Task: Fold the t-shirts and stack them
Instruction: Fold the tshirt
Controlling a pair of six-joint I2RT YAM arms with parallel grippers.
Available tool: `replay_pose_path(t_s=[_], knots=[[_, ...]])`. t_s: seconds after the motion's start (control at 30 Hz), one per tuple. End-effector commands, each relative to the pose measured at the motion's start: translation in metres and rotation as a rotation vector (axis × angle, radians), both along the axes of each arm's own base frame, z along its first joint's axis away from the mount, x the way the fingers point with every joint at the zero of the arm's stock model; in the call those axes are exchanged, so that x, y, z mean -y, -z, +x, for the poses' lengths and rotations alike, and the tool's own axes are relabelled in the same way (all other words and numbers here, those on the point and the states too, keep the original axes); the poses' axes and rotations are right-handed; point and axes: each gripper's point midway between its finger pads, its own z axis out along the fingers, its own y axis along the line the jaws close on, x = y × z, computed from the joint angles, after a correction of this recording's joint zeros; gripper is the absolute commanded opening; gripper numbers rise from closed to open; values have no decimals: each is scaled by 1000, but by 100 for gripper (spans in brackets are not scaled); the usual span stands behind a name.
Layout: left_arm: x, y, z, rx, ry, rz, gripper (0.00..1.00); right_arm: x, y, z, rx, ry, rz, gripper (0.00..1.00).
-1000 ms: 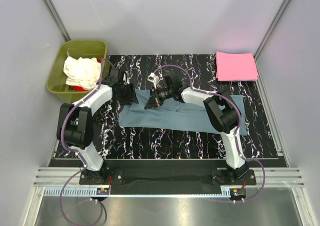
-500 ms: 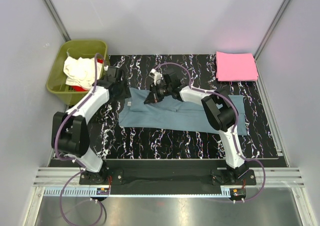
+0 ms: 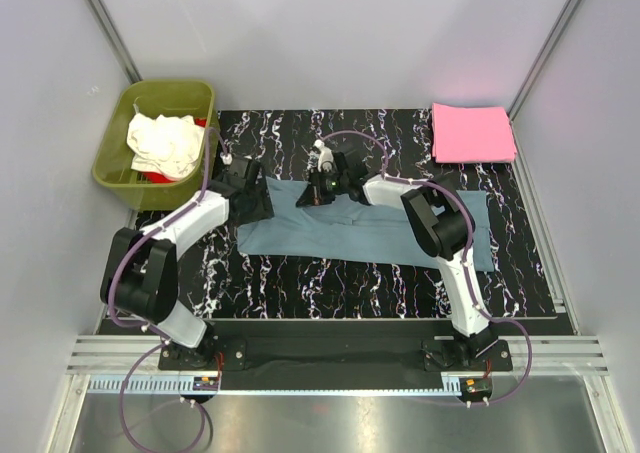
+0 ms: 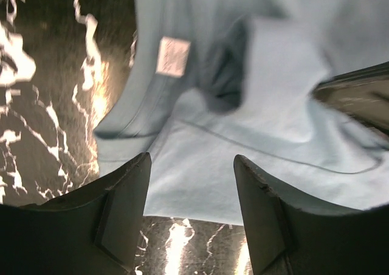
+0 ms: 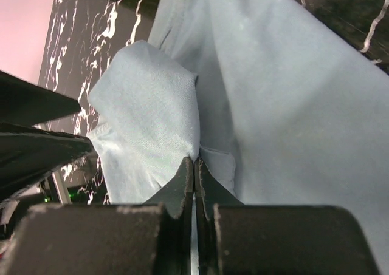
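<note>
Right gripper (image 5: 194, 166) is clamping tight on a bunched fold of the big blue-grey t-shirt (image 3: 370, 235), its fingers pressed together with the cloth pinched at the tips. Left gripper (image 4: 191, 184) is hanging with its fingers spread and nothing between them, hovering over the shirt's left end near the collar, where a small white label (image 4: 172, 55) is showing. Can't tell if it's actually touching the cloth. The shirt is lying stretched sideways across the middle of the table as a long strip, with the right arm reaching over it.

The table top (image 3: 300, 283) is wearing a black mat with white marble-like veins, and it's throwing some glare in the left wrist view. A pink t-shirt (image 3: 472, 133) is sitting folded flat at the far right corner, well apart from the blue one. An olive-green tub (image 3: 170, 85) is standing just off the mat's far left corner, holding a crumpled cream-white t-shirt (image 3: 160, 143), with a bit of a red one (image 3: 152, 176) peeking out under it. Plain pale walls (image 3: 330, 33) are boxing in the back and sides, and a metal rail (image 3: 560, 351) is running along the near edge by the arm bases
</note>
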Motion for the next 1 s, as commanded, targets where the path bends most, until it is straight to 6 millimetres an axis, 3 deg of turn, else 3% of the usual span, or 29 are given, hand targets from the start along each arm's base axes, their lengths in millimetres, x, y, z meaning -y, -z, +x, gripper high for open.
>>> replay_pose_path(t_s=[0.0, 0.1, 0.27, 0.37, 0.57, 0.7, 0.8, 0.93, 0.97], knots=[[-1, -4, 9, 61, -48, -22, 62, 0, -18, 7, 19, 53, 31, 0], [-2, -5, 8, 80, -60, -31, 62, 9, -14, 10, 10, 123, 25, 0], [13, -7, 10, 100, -21, -93, 62, 10, -16, 14, -18, 163, 63, 0], [25, -11, 18, 117, 13, -145, 61, 9, -23, 13, -14, 161, 84, 11], [66, -30, 35, 156, 120, -322, 59, 19, -52, 17, 42, 204, 66, 13], [85, -31, 50, 173, 157, -398, 55, 43, -67, 26, 58, 334, -32, 27], [84, -22, 67, 173, 151, -360, 55, 53, -71, 20, 48, 352, -71, 34], [76, -3, 85, 146, 129, -299, 55, 54, -71, -5, -11, 277, -85, 21], [74, 2, 92, 146, 119, -294, 55, 55, -66, -12, -32, 266, -86, 9]])
